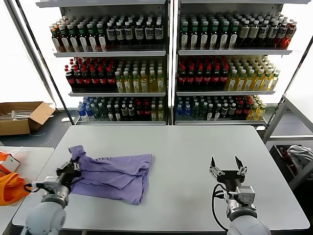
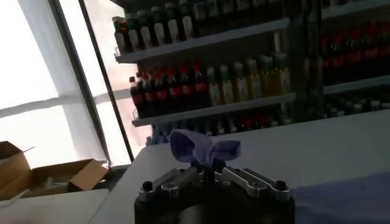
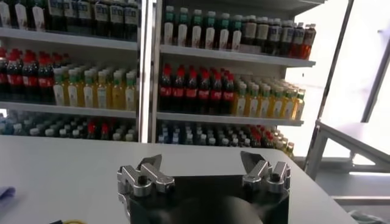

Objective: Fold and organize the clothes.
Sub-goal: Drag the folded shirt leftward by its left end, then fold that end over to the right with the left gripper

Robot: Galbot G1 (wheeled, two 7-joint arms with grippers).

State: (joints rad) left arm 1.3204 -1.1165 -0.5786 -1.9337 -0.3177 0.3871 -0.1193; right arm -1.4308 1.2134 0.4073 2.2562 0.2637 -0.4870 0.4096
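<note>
Fabric of the T-shirt (image 1: pixel 115 176) is clamped in the left end effector (image 1: pixel 72 171); slippage is risked by thin knit. Right end effector (image 1: pixel 228 167) is held apart above the worktop (image 1: pixel 195 147).

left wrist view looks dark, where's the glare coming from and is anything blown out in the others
Left wrist view: bright window backlights it, so the left gripper and pinched shirt look dim. Head view: white glare at both upper edges. Right wrist view: window washed out.

The left gripper (image 1: pixel 73 170) sits at eight o'clock, fingers pinched together. The right gripper (image 1: pixel 227 166) hovers at four o'clock, fingers spread.
</note>
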